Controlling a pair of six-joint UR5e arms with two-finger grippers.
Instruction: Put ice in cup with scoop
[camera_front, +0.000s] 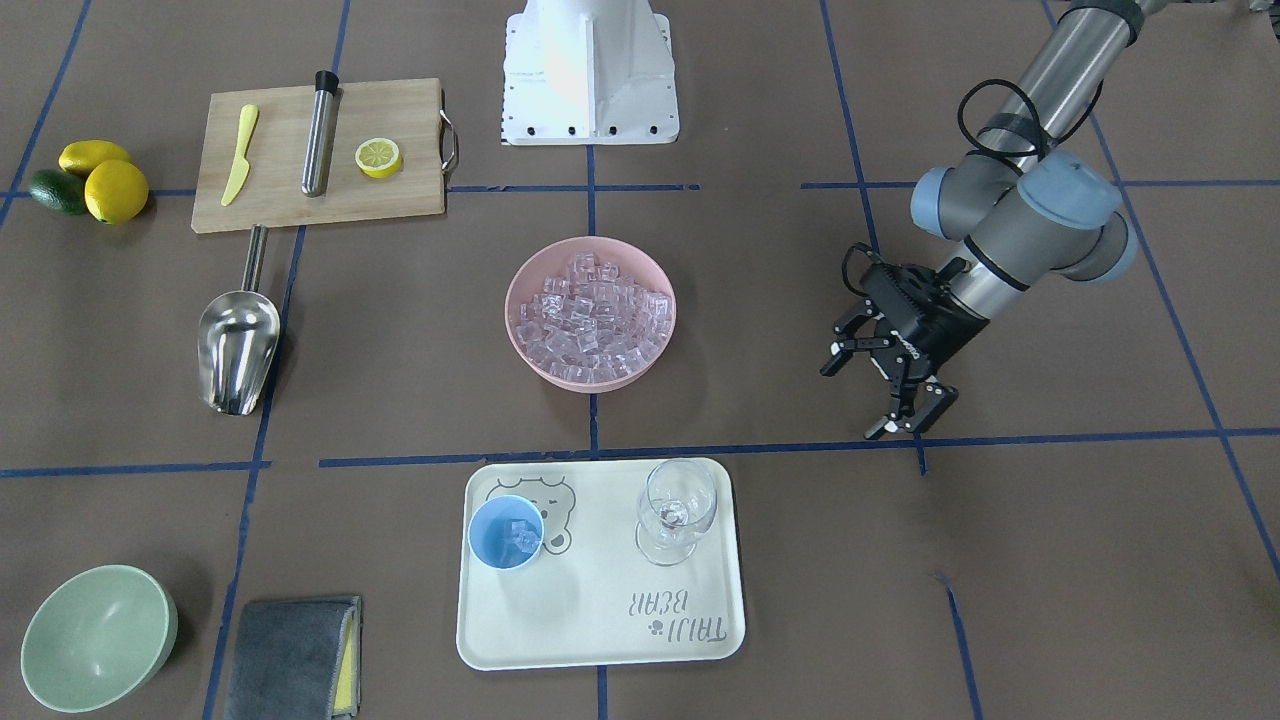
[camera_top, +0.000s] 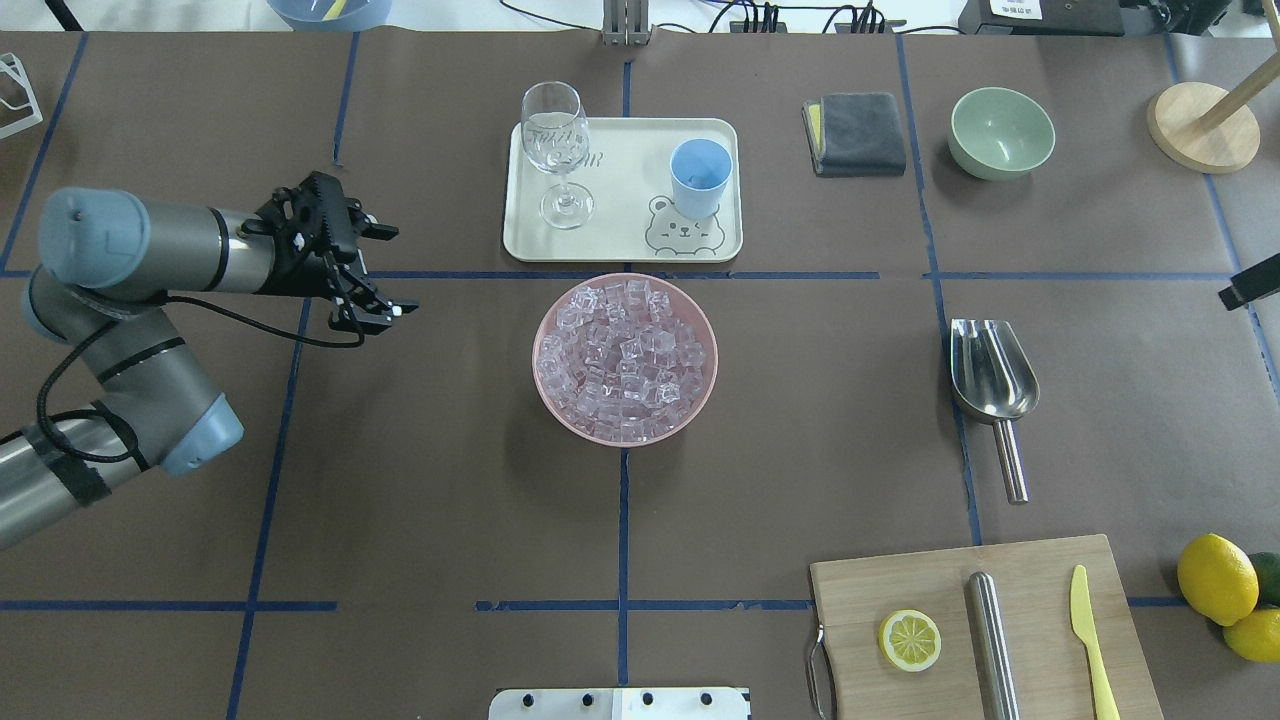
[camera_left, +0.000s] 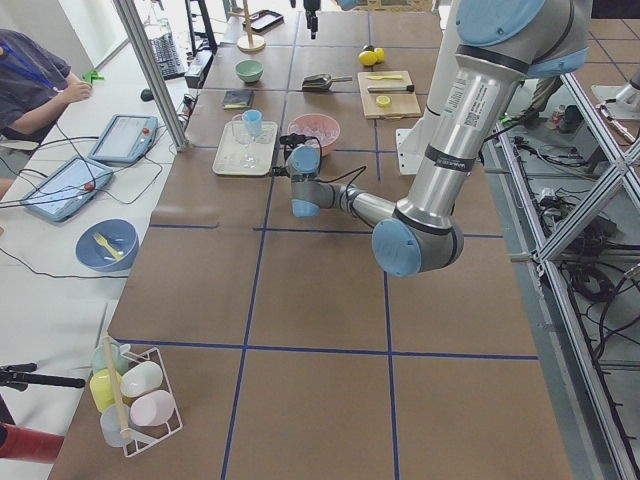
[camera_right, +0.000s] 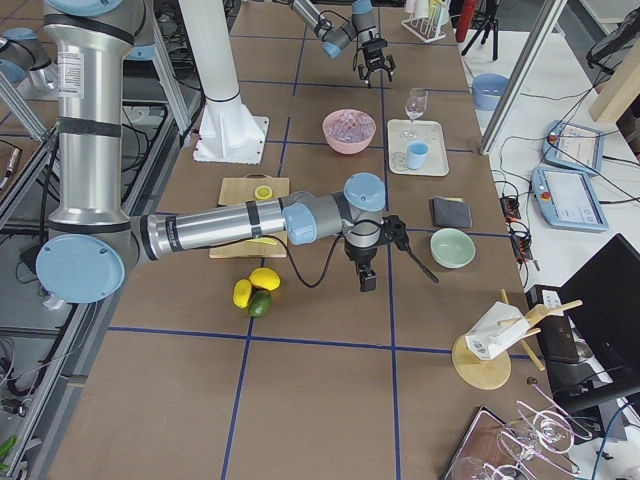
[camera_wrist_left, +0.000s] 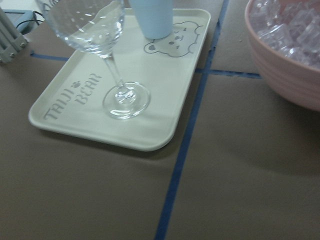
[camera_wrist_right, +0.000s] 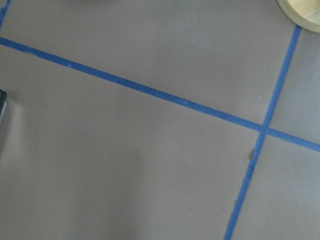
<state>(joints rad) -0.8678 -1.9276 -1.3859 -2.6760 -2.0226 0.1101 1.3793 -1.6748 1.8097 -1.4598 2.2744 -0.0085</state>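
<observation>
You see the left hand (camera_top: 398, 271) with fingers spread, over the table (camera_top: 400, 480), left of the pink bowl (camera_top: 538, 352) full of ice (camera_top: 625, 355). The scoop (camera_top: 992, 370) lies at the right. The blue cup (camera_top: 700, 175) stands on the tray (camera_top: 625, 160), near the wine glass (camera_top: 555, 140).

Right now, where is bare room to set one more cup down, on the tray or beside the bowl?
The tray is bare on its lettered side, past the cup and glass. The table is bare between bowl and scoop, and between bowl and left tool. The board is crowded.

Right gripper (camera_right: 398, 275) unclear (perhaps too small).
</observation>
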